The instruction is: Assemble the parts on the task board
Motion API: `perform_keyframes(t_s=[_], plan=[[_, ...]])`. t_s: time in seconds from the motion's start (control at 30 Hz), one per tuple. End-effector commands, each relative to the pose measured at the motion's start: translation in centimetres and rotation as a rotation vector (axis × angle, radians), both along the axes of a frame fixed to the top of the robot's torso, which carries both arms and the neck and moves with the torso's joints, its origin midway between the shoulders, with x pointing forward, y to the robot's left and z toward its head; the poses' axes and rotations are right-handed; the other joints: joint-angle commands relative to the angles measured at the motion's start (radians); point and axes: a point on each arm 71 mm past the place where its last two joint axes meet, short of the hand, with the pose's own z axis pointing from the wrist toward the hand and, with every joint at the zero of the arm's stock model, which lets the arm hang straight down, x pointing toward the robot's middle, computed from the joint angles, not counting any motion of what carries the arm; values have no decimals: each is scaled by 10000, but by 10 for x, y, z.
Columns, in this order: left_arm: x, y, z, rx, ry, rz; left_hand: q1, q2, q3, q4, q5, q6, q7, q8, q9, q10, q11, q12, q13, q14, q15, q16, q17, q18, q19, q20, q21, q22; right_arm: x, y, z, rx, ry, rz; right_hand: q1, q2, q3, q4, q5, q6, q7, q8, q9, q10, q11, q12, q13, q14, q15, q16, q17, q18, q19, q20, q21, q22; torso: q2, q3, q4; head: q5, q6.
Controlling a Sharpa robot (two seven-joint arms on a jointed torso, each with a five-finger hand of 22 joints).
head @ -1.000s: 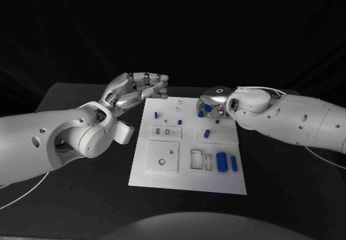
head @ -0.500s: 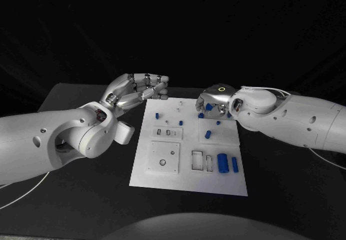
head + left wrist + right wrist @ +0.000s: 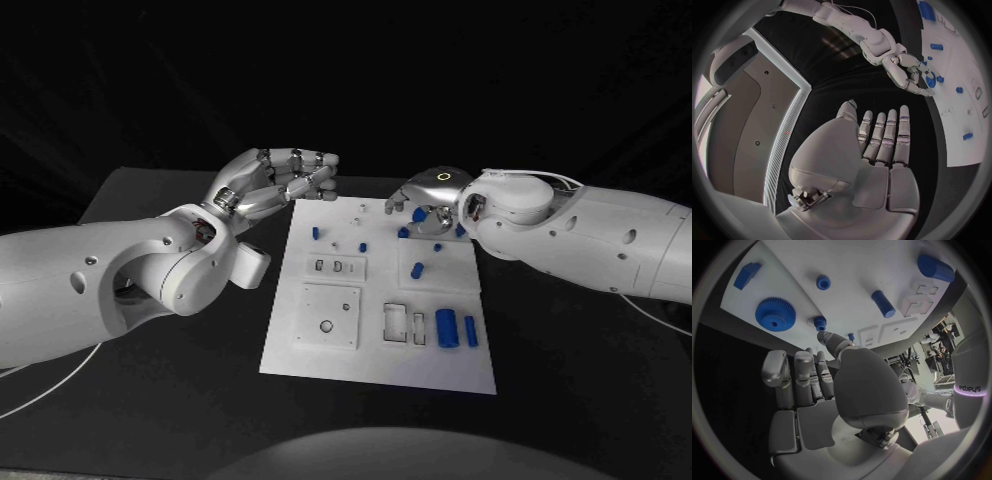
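Lab: black-draped table [image 3: 173, 400], backdrop

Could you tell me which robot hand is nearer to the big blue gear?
Right. The right robot hand hovers just above the gear; the left robot hand sits off the board's far-left corner.

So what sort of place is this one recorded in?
Probably a robotics lab test bench: a black table against a dark backdrop, a white task board with small blue parts, and two robot hands over its far end.
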Motion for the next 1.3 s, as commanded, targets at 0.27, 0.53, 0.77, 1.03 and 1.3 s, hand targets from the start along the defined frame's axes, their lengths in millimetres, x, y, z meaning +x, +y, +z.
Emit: perform_keyframes(t_s=[0.27,0.53,0.77,1.03,1.3], plan=[[0,-3,0,-28,-19,-174,88,-7,-43,-13,63,19,39,54,-1,83,-4,34,-11,-8,79,65,-12,52,27,31,-49,-10,-2,-4,-7,-570,514,-198,-821,-73,-1151,729,-2169,181,36,46,-240,5,20,33,409,44,70,101,138,157,152,188,-210,97,15,16,-19,-18,0],[1,-4,-1,-12,9,-190,111,-4,-42,-13,80,14,44,64,-3,83,1,41,-15,-4,84,77,-16,49,31,33,-49,-11,-2,-5,-8,-504,531,-139,-449,118,-1200,651,-1005,635,177,171,-239,355,-48,228,646,229,18,262,369,111,444,170,-111,333,14,16,-19,-25,-55],[1,-4,-1,1,39,-212,124,8,-39,-9,91,15,48,73,-4,85,6,48,-19,1,89,88,-18,47,34,34,-49,-11,-2,-1,-10,-262,393,59,-253,255,-735,590,546,1352,419,367,-163,984,-304,203,626,527,-191,481,733,41,801,36,120,682,10,20,-16,-7,-112],[1,-5,-2,15,105,-266,238,58,-11,-13,170,13,51,124,-10,106,24,91,-34,21,109,146,-33,33,48,38,-49,-13,-1,1,-12,-229,415,31,-222,316,-337,563,1100,1530,552,361,-142,1243,-338,-15,471,655,-243,560,863,13,938,-118,225,851,11,18,-19,-14,-142],[1,-5,-2,41,160,-271,258,72,-5,-11,194,10,53,132,-12,110,31,100,-37,28,114,159,-36,29,51,39,-49,-13,-1,2,-17,-301,530,-41,-234,266,-223,533,923,1518,549,302,-160,1331,-317,-136,394,673,-233,561,861,6,950,-146,227,891,8,23,-25,7,-145]])
